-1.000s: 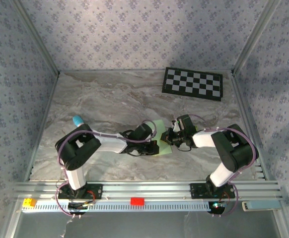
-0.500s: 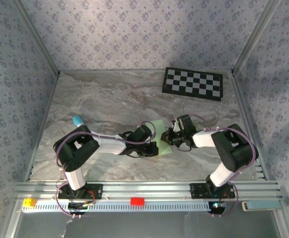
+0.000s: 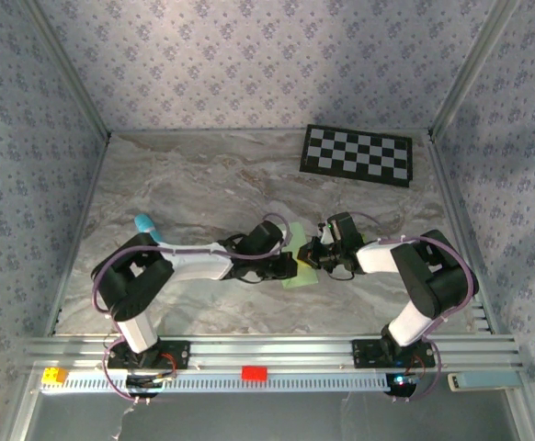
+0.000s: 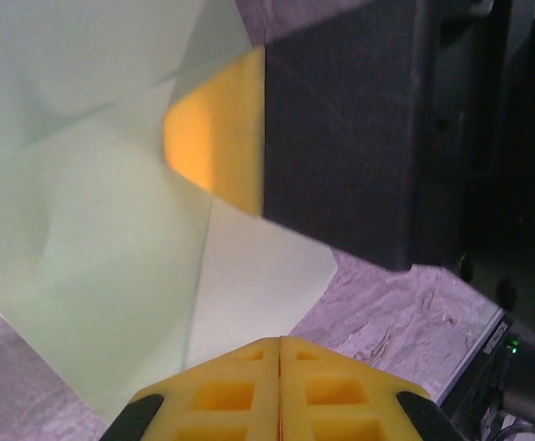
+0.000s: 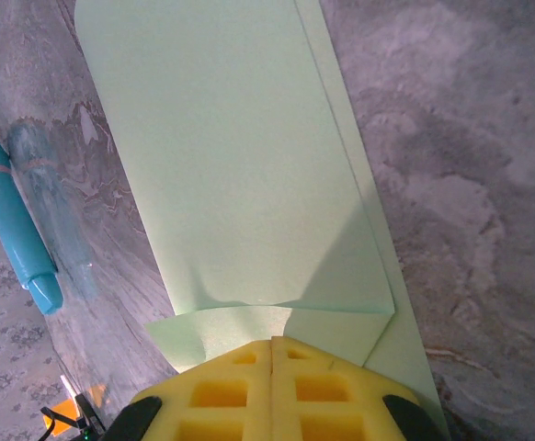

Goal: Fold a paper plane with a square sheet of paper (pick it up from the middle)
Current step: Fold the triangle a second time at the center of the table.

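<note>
We are finding the square sheet of paper (image 3: 299, 278), partly folded, lying on the table (image 3: 203, 184), centre-near. The left gripper (image 4: 279, 342) is hovering over it, fingers together. The right gripper (image 5: 273, 342), fingers together too, is touching its right edge.

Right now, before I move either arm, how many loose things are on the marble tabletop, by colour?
Pale mint-green: 1, the partly folded sheet of paper
Cyan-blue: 1, the stick
Black-and-white: 1, the checkerboard
Total: 3
</note>
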Controlling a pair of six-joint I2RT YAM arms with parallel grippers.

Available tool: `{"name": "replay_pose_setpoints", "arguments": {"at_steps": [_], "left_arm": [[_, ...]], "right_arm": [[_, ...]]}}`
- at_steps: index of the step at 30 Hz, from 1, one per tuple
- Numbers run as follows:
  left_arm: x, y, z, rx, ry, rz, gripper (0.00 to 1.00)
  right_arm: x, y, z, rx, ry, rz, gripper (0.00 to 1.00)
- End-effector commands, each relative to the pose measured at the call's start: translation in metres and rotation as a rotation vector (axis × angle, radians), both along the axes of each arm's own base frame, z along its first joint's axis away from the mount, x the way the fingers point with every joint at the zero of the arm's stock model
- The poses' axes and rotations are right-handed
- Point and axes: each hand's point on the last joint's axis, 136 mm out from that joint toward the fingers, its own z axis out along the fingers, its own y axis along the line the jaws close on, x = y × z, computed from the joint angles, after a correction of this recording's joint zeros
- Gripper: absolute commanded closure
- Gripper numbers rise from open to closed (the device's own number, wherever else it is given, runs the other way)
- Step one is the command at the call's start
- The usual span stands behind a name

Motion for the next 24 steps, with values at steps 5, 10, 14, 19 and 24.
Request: {"name": "replay_pose_setpoints", "arguments": {"at_steps": [5,10,14,19,24], "left_arm": [[0.006,-0.006,-0.022,0.041,0.025,-0.018,0.96],[-0.011,0.018,-0.055,0.182,0.071,0.007,1.00],[-0.027,0.029,-0.069,0.218,0.087,-0.004,1.00],[-0.030,0.033,-0.071,0.221,0.075,-0.011,1.00],[-0.026,0.029,-0.065,0.220,0.052,-0.022,1.00]], "right_arm": [[-0.026,-0.028,-0.043,-0.151,0.135,-0.037,0.98],[-0.021,-0.025,-0.036,-0.135,0.119,-0.028,0.98],[-0.008,-0.017,-0.017,-0.103,0.063,-0.005,0.97],[0.001,-0.002,0.020,-0.030,-0.038,0.048,0.94],[-0.011,0.009,0.028,-0.006,-0.058,0.112,0.94]]}}
